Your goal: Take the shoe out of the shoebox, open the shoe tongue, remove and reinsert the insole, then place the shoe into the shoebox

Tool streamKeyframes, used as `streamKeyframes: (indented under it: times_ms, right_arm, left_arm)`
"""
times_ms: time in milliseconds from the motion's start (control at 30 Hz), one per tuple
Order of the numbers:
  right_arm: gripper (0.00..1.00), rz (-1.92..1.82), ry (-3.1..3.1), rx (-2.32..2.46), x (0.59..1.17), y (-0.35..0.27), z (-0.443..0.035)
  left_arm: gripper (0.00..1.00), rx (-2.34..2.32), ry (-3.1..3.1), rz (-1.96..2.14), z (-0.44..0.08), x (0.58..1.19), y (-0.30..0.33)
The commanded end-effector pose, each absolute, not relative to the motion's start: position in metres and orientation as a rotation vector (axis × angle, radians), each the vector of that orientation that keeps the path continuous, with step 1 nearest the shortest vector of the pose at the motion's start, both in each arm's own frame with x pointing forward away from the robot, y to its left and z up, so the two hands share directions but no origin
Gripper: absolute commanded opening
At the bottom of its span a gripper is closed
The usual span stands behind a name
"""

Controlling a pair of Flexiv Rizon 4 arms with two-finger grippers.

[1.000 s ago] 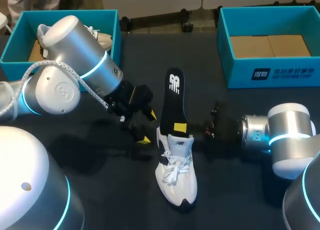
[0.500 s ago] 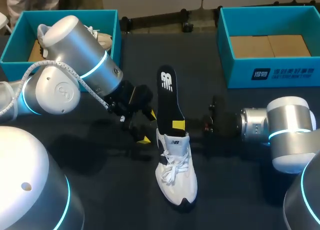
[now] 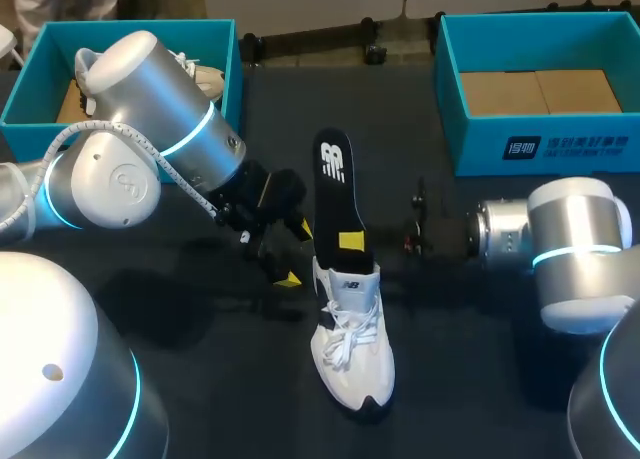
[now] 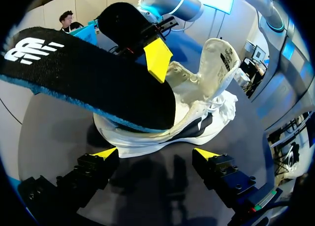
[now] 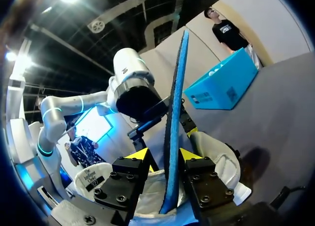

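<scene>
- Right gripper point(image 5: 166, 158) was part open around the insole point(image 5: 174, 108). It had one yellow-tipped finger on each side, near the lower end, with a gap, and was not gripping the insole.
- Over the last second you swung the insole's free end a little toward the left arm's side. The right wrist shifted slightly away from the near edge, carrying the fingers with it.
- In the right wrist view the insole's lower end dipped into the opening of the shoe point(image 3: 352, 344). The rest rose out and pointed up above the shoe.
- That suggests the insole step was in mid-course, neither fully out nor seated. Such a small swing did not tell me which way you were taking it.
- Left gripper point(image 4: 156, 154) had not moved and sat low beside the shoe with its fingers well apart. It held nothing, and its tips were just short of the sole and not touching it.
- The shoe rested on its sole between your two arms with the tongue point(image 4: 221, 63) raised. It was well apart from the shoebox point(image 3: 520, 149) on your right, so the return to the box was not yet done.
</scene>
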State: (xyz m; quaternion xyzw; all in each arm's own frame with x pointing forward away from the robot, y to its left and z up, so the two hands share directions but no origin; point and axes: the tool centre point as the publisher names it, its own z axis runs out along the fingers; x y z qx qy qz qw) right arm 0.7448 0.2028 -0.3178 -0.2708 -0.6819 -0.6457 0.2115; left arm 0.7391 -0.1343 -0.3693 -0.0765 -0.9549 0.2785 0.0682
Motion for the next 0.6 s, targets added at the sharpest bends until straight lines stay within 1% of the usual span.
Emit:
streamKeyframes:
  times_ms: [33,267,333,400,500,600]
  right_arm:
    - [0.37,-1.744,-1.926,-0.753,0.7493,0.2068,-0.3109]
    - [0.36,-1.714,-1.95,-0.745,0.7508,0.2111,-0.3062]
    - [0.35,-1.709,-1.949,-0.749,0.7515,0.212,-0.3083]
    - [0.26,-1.707,-1.941,-0.751,0.752,0.2124,-0.3114]
    - [0.0,-1.71,-1.928,-0.754,0.7527,0.2122,-0.3146]
    - [0.0,-1.712,-1.923,-0.756,0.7524,0.2123,-0.3151]
  left_arm:
    - [1.0,-0.231,-2.876,0.838,-0.3702,0.7393,-0.1347]
    - [1.0,-0.231,-2.876,0.838,-0.3702,0.7393,-0.1347]
    - [1.0,-0.231,-2.876,0.838,-0.3702,0.7393,-0.1347]
    - [1.0,-0.231,-2.876,0.838,-0.3702,0.7393,-0.1347]
    - [1.0,-0.231,-2.876,0.838,-0.3702,0.7393,-0.1347]
    - [1.0,-0.231,-2.876,0.838,-0.3702,0.7393,-0.1347]
